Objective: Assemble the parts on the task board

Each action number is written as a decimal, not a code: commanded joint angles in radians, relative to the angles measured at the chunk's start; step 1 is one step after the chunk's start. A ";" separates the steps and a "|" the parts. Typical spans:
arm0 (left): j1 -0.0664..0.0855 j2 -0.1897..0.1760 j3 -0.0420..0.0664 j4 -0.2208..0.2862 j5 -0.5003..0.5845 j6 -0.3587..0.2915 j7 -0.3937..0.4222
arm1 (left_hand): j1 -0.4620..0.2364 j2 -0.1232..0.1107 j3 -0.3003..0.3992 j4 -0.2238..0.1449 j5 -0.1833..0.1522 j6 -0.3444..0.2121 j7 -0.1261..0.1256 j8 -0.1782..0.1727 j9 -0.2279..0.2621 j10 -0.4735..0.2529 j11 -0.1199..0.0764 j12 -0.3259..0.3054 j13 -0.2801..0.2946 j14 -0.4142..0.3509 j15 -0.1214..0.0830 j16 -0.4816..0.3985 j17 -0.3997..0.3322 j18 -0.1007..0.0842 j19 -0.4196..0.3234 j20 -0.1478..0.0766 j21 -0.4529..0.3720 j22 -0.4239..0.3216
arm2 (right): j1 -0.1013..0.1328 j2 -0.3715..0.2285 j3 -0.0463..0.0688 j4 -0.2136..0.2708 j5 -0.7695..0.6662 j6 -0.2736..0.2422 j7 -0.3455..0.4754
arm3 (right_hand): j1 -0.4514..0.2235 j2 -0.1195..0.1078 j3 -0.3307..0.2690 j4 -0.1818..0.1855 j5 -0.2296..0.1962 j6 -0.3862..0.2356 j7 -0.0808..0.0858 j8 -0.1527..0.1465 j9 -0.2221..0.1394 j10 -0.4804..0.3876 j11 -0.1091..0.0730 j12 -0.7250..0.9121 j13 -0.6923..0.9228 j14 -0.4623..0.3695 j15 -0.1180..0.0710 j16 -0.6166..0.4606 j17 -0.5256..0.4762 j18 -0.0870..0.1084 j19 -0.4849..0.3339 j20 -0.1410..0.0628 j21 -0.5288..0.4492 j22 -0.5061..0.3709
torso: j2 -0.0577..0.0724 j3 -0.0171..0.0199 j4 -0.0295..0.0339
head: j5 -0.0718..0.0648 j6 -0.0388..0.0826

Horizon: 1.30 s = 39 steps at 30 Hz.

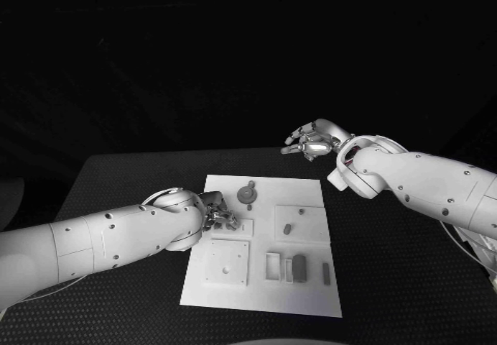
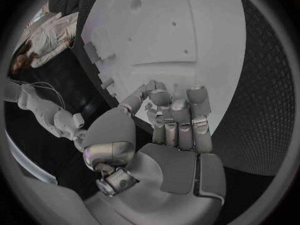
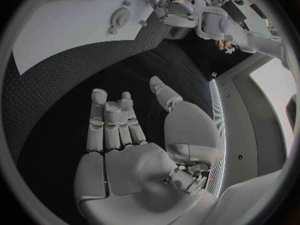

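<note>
At the task board's (image 1: 311,192) left edge, mid-table (image 1: 124,180), your left hand (image 1: 217,216) curls over a recess; whether it holds a part, you cannot tell; your right hand (image 1: 314,140) hovers spread and empty beyond; a skewed press could jam or nudge the round part (image 1: 246,192) nearby.

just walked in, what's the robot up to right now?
It is working on the white task board on the black table. The left hand is down at the board's left edge with fingers curled; whether it holds a part cannot be told. The right hand hangs open and empty beyond the board's far edge. Several grey parts lie on the board.
</note>
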 commanded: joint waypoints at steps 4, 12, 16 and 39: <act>-0.006 0.003 -0.001 -0.002 -0.004 0.004 0.001 | 0.049 0.020 0.012 0.003 -0.006 0.031 0.023 0.001 0.001 0.003 0.001 0.004 -0.003 0.000 -0.007 0.007 -0.004 0.031 0.004 0.000 0.003 0.017 | 0.000 0.000 0.001 0.000 -0.001 0.012 0.004 | -0.011 -0.002 0.001 0.006 0.003 -0.001 0.008 -0.003 -0.001 -0.007 -0.002 0.003 -0.001 -0.008 0.001 0.005 -0.002 0.012 0.000 0.006 -0.005 0.009 | 0.000 -0.0001 -0.0007 | -0.001 -0.001; -0.006 0.001 -0.001 -0.002 -0.004 -0.006 0.004 | 0.045 0.002 0.013 0.019 -0.010 0.031 0.022 0.000 0.002 0.004 0.000 0.004 -0.005 0.000 -0.007 0.008 -0.008 0.032 0.006 -0.001 0.002 0.017 | 0.000 0.000 0.001 0.000 -0.001 0.012 0.004 | -0.011 -0.002 0.000 0.007 0.003 -0.001 0.008 -0.003 -0.001 -0.008 -0.002 0.003 -0.001 -0.008 0.001 0.005 -0.002 0.012 0.000 0.006 -0.005 0.009 | 0.000 0.0000 -0.0004 | -0.001 -0.001; -0.006 0.000 -0.001 -0.001 -0.005 -0.013 0.008 | 0.065 0.039 0.024 0.012 -0.014 0.032 0.022 0.000 0.003 0.004 0.000 0.005 -0.006 0.000 -0.008 0.010 -0.010 0.032 0.006 -0.001 0.003 0.018 | 0.000 0.000 0.001 0.000 -0.001 0.012 0.004 | -0.012 -0.002 0.000 0.007 0.003 -0.001 0.008 -0.003 -0.001 -0.008 -0.002 0.003 -0.001 -0.008 0.001 0.005 -0.002 0.012 0.000 0.006 -0.005 0.009 | 0.000 -0.0006 -0.0002 | -0.001 -0.001; -0.007 -0.012 -0.001 0.005 -0.005 -0.050 0.036 | 0.079 0.077 0.024 -0.023 -0.051 0.034 0.022 -0.002 0.005 0.005 0.000 0.006 -0.009 0.000 -0.008 0.015 -0.017 0.030 0.005 0.000 0.006 0.019 | 0.000 -0.002 0.001 -0.001 -0.001 0.013 0.004 | -0.014 -0.002 0.000 0.010 0.003 -0.001 0.008 -0.003 -0.001 -0.008 -0.002 0.004 -0.002 -0.009 0.001 0.006 -0.002 0.012 0.000 0.006 -0.005 0.010 | 0.000 -0.0008 0.0008 | -0.003 0.000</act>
